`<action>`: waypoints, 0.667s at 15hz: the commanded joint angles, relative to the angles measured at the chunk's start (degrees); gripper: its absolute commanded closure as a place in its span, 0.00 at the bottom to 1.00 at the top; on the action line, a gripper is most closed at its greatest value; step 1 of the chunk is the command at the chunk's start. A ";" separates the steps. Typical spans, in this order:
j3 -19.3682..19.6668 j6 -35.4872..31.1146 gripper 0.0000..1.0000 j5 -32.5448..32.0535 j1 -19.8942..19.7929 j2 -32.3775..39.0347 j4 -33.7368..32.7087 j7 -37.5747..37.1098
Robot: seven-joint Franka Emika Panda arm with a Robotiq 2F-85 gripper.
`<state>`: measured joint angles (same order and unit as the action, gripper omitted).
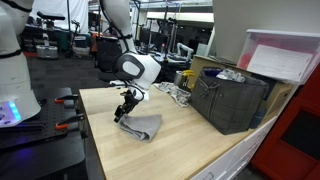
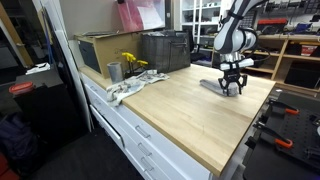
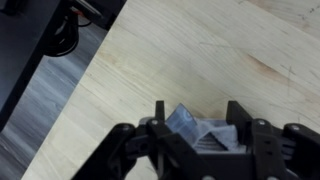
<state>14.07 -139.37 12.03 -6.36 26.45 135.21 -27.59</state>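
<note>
The gripper comes in from the lower edge of the wrist view with its jaws spread. Its two dark fingers stand apart, one to each side of a bunched fold of the gray cloth. The fold fills much of the gap, but I cannot tell whether the pads press on it. In an exterior view the gripper hangs low in the middle of the frame, over the left end of the cloth. The cloth lies crumpled on the wooden table, near the table's left edge. In an exterior view from across the room, the gripper sits at the right of the frame with the cloth showing flat just to its left, toward the far right end of the table. At the back of the table, well apart from the cloth, stands a dark crate, which appears at the right in an exterior view. Left of it in that frame are a metal cup and a white rag. White drawers run along the front under the tabletop.
</note>
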 commanded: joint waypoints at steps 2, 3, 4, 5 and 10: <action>0.80 -0.66 0.74 -0.51 0.31 -3.19 1.00 -0.86; 0.93 -0.65 0.81 -0.74 0.43 -4.10 1.18 -0.88; 1.03 -0.66 0.88 -1.02 0.58 -4.92 1.36 -0.91; 1.04 -0.66 0.96 -1.22 0.64 -5.64 1.48 -0.92; 1.61 -0.64 0.99 -4.78 1.29 -9.60 1.97 -1.71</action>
<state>14.49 -139.51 10.12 -6.13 21.09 135.06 -27.59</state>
